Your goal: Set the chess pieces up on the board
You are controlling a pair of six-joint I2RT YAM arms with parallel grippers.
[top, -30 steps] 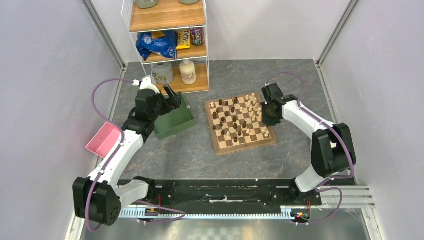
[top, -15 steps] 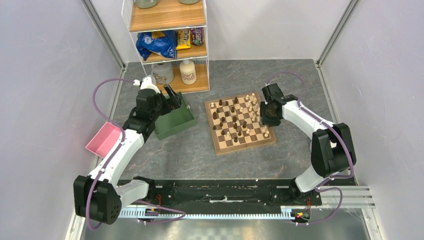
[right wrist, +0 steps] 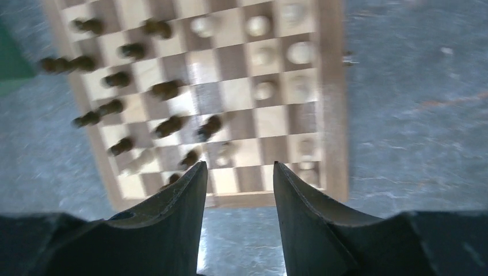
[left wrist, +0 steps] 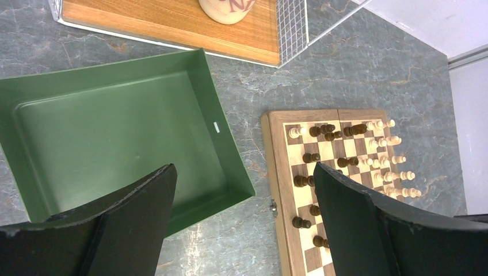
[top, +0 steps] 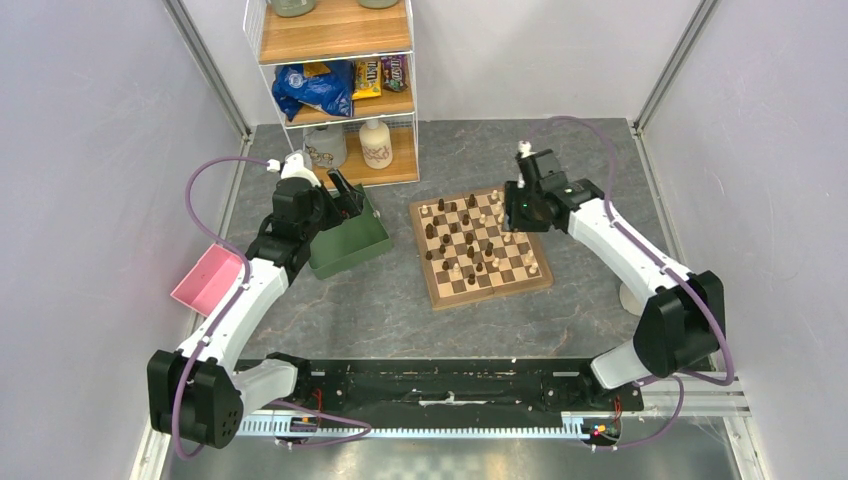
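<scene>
above board far-rt corner | r claw released, empty, pieces below | l claw released by tray

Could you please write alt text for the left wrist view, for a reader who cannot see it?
The left tool, open and empty, hovers above a green tray; to its right lies the board, dotted with dark and cream chess pieces.

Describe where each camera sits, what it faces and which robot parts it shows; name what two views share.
Top external: high behind the bases, looking down; left arm, right arm, chessboard, green tray.
Left wrist: on the left arm, facing down past its open jaws at tray and chessboard.
Right wrist: on the right arm, facing down between its parted jaws at the chessboard.
Shared: the chessboard, in all three.
</scene>
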